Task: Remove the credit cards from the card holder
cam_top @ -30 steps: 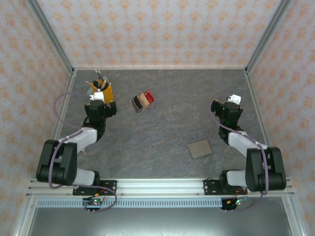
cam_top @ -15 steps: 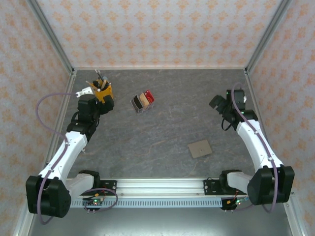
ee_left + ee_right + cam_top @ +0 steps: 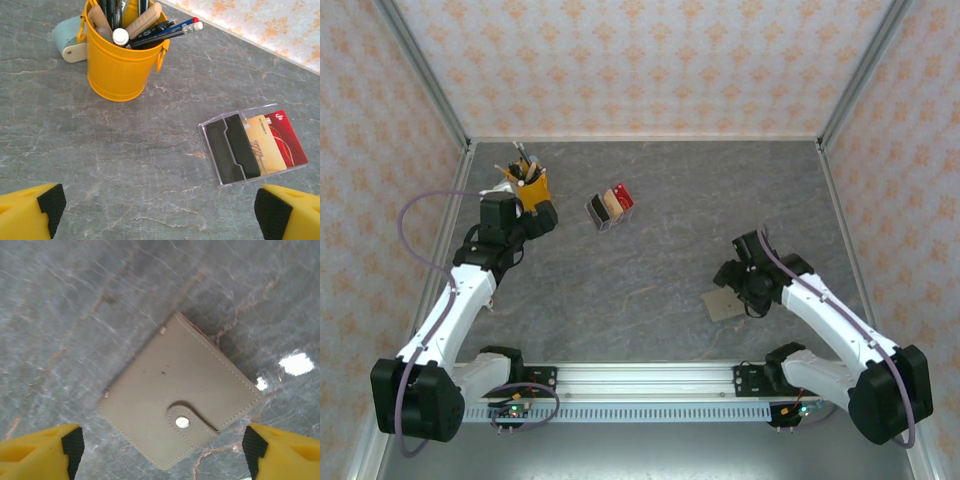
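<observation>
The card holder (image 3: 175, 395) is laid shut on the surface (image 3: 75, 300) beneath the parted right tool (image 3: 162, 447); the left tool (image 3: 160, 210) is also parted.

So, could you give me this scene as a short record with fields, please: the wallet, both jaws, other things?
card holder: flat on the table, folded shut, snap tab fastened
right jaws: wide apart, over the card holder
left jaws: wide apart, holding nothing
yellow bucket: upright, holds pens
clear rack: dark, tan and red slabs inside
</observation>
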Controlling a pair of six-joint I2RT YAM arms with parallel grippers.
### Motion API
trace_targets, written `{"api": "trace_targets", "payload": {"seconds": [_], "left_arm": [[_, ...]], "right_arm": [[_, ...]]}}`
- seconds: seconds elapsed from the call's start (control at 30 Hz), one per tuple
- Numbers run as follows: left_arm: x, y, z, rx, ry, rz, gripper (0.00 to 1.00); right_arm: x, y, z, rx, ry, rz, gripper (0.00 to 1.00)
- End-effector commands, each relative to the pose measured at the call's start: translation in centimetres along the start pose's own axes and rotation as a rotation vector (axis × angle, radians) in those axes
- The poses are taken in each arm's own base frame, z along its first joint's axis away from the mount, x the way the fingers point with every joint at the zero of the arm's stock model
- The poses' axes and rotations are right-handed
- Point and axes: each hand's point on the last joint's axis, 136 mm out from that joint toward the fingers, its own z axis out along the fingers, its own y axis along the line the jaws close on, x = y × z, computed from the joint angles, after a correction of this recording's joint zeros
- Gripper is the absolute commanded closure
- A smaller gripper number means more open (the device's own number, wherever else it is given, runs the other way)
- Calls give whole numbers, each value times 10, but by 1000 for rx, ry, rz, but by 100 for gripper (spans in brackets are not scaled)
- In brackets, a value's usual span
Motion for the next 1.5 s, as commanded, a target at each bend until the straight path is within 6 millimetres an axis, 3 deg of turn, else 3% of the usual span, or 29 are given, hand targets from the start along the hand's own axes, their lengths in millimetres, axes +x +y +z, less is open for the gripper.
{"api": "trace_targets", "payload": {"seconds": [0.0, 0.37, 0.53, 0.7, 0.83, 0.97, 1.07, 1.2, 1.47], "left_arm": [[-2, -12, -3, 41, 19, -14, 0], [19, -35, 8, 140, 135, -61, 0], [38, -53, 12, 178, 214, -54, 0], [65, -80, 14, 241, 303, -53, 0], [88, -104, 16, 327, 382, -66, 0], [110, -131, 19, 394, 442, -43, 1], [125, -154, 23, 426, 487, -10, 3], [149, -188, 31, 478, 567, 32, 12], [184, -239, 61, 539, 731, 96, 23]], "right_arm": [[7, 1, 13, 1, 28, 57, 17], [-10, 35, 51, 14, 56, -62, 21], [-16, 73, 68, -34, 103, -158, 22], [-18, 130, 83, -110, 125, -319, 25], [-34, 152, 74, -106, 77, -394, 30], [-55, 149, 44, -96, -47, -389, 30], [-61, 135, 37, -89, -79, -309, 30], [-63, 119, 41, -104, -66, -200, 31], [-55, 115, 62, -157, 17, -72, 39]]}}
